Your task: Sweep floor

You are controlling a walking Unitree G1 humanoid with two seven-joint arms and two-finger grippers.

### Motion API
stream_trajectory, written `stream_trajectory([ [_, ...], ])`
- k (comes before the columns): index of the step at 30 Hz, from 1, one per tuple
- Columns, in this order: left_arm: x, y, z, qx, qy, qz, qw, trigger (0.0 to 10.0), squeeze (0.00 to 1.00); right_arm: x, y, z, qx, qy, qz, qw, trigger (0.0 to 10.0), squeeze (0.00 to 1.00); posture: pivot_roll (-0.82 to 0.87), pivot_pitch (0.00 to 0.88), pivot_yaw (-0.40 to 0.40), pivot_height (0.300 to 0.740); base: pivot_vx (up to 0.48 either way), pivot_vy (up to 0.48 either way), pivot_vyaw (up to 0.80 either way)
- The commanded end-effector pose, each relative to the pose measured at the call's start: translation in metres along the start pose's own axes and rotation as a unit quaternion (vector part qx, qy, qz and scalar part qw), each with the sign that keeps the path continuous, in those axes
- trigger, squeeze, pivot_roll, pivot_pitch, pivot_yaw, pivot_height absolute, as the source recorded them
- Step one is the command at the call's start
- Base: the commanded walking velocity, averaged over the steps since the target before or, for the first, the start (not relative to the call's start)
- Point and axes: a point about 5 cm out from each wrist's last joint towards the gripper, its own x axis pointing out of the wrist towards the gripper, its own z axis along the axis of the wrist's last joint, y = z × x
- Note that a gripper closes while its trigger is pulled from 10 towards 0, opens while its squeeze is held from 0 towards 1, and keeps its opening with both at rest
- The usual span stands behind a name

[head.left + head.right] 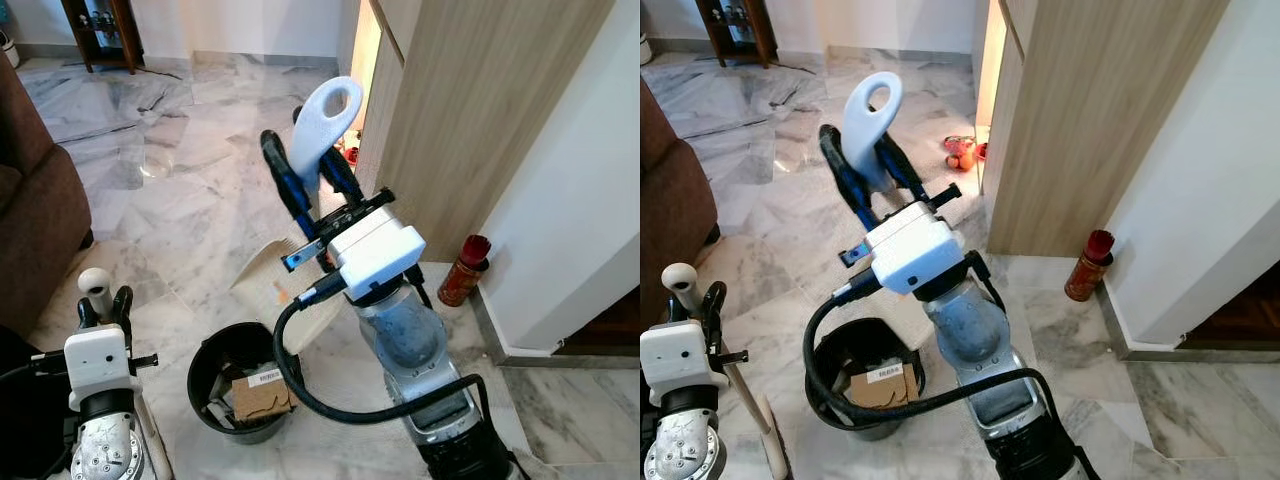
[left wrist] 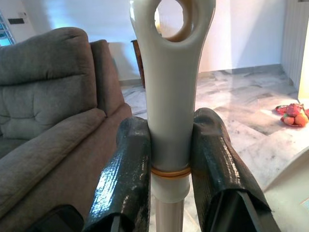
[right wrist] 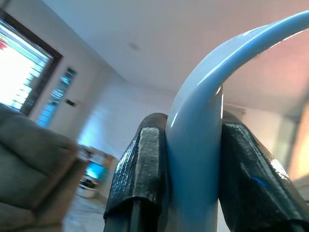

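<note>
1. The dustpan (image 1: 285, 285) sits tilted over the marble floor (image 1: 180, 190), its lip just beside the rim of the black bin (image 1: 205, 375). Its pale looped handle (image 1: 325, 120) is clamped between the jaws of the right gripper (image 1: 305, 175). The right wrist view shows the curved handle pinched at a smooth, rounded spot, so it could slip or swing in the grasp as the pan is tipped, and spill what it carries onto the floor instead of into the bin.

2. The broom handle (image 2: 169, 96), with its eyelet top, stands upright at the robot's left, and the jaws of the left gripper (image 2: 169, 145) are closed on it just above an orange band. The bristle end cannot be made out, so I cannot tell whether it rests on the floor. If it drags while the right arm works, it may scatter dirt.

3. The bin already holds a cardboard box (image 1: 260, 395). A careless tilt could knock the pan against the rim and shift or topple the bin.

4. The black cable (image 1: 330, 400) looping from the right arm hangs over the bin's edge and might snag it.

5. A red can (image 1: 465, 268) stands by the wooden panel (image 1: 470, 110), near the right elbow's sweep, and fruit (image 1: 960, 155) lies on the floor beyond. Either could be struck.

6. The brown sofa (image 2: 53, 111) is close on the left, limiting broom swing.
</note>
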Motion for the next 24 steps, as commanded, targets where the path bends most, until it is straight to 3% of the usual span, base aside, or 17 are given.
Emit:
stream_trajectory([
  [1,0.002,-0.004,0.005,-0.003,-0.017,-0.01,1.0,10.0,0.0,0.003,-0.015,0.0,-0.042,-0.009,-0.022,0.999,10.0,0.0,0.09,0.076,-0.06,0.74,0.0,0.0,0.0],
  [6,0.002,-0.005,0.004,-0.006,-0.015,-0.018,1.0,10.0,0.0,-0.005,-0.042,-0.02,-0.084,0.051,-0.076,0.992,10.0,0.0,0.08,0.061,-0.055,0.74,0.0,0.0,0.0],
  [8,0.002,-0.008,0.004,-0.011,-0.014,-0.029,0.999,10.0,0.0,-0.015,-0.057,-0.033,-0.123,0.094,-0.105,0.982,10.0,0.0,0.09,0.06,-0.055,0.74,0.0,0.0,0.0],
  [12,0.001,-0.01,0.004,-0.015,-0.014,-0.035,0.999,10.0,0.0,-0.042,-0.072,-0.059,-0.104,0.164,-0.151,0.969,10.0,0.0,0.09,0.057,-0.052,0.74,0.0,0.0,0.0],
  [17,0.001,-0.011,0.003,-0.021,-0.011,-0.044,0.999,10.0,0.0,-0.061,-0.081,-0.072,-0.104,0.202,-0.185,0.956,10.0,0.0,0.07,0.047,-0.046,0.74,0.0,0.0,0.0],
  [24,0.0,-0.021,0.001,-0.034,-0.005,-0.082,0.996,10.0,0.0,-0.087,-0.081,-0.09,-0.103,0.245,-0.202,0.943,10.0,0.0,0.07,0.044,-0.032,0.74,0.0,0.0,0.0],
])
